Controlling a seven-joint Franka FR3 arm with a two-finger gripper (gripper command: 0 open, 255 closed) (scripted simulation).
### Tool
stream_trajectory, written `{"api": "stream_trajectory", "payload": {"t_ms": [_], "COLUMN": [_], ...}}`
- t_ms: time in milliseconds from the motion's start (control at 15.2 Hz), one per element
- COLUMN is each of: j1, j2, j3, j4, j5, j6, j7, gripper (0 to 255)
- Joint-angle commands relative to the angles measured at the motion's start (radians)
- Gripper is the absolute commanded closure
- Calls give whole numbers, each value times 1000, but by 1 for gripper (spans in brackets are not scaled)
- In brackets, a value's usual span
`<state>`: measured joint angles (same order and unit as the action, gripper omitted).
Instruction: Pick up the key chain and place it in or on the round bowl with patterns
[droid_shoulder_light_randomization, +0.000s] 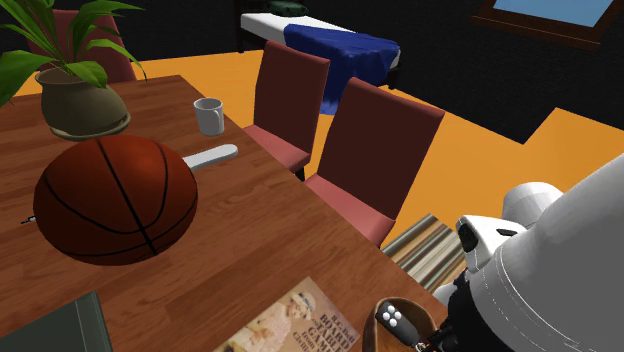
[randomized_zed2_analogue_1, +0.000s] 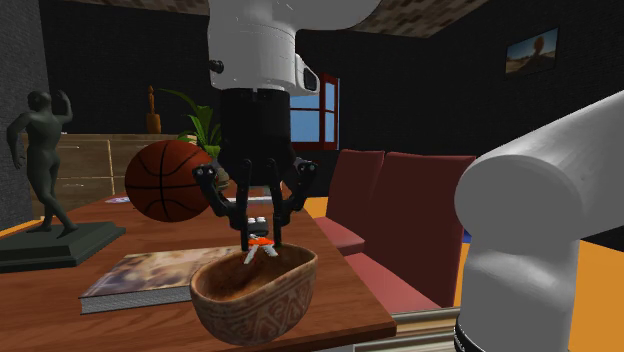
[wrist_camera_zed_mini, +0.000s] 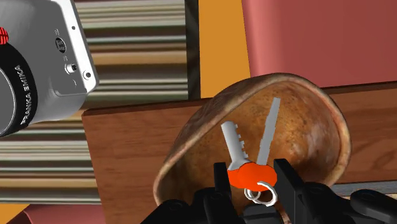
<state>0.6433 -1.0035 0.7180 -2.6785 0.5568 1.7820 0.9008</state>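
My black gripper (randomized_zed2_analogue_1: 258, 236) hangs just above the brown patterned round bowl (randomized_zed2_analogue_1: 255, 298), which sits at the table's near corner. It is shut on the key chain (randomized_zed2_analogue_1: 260, 245). In the wrist view the orange fob of the key chain (wrist_camera_zed_mini: 251, 175) is clasped between the two fingers of the gripper (wrist_camera_zed_mini: 253, 184). Two grey keys point down into the bowl (wrist_camera_zed_mini: 191, 149), and a small ring hangs free. In the shoulder view the bowl (droid_shoulder_light_randomization: 383, 312) shows at the table's edge, partly hidden by the arm.
A basketball (droid_shoulder_light_randomization: 115, 200), a potted plant (droid_shoulder_light_randomization: 80, 100), a grey mug (droid_shoulder_light_randomization: 209, 116) and a magazine (droid_shoulder_light_randomization: 295, 325) lie on the wooden table (droid_shoulder_light_randomization: 260, 240). Two dark red chairs (droid_shoulder_light_randomization: 375, 150) stand along its edge. A dark statue (randomized_zed2_analogue_1: 45, 160) stands beside the magazine.
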Motion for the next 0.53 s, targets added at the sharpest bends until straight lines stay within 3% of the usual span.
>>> {"api": "stream_trajectory", "payload": {"t_ms": [0,462], "j1": [6,10], "j2": [2,11], "j3": [17,41], "j4": [-24,-51], "j5": [16,36], "j6": [27,63], "j7": [-1,-3], "gripper": [255,255]}}
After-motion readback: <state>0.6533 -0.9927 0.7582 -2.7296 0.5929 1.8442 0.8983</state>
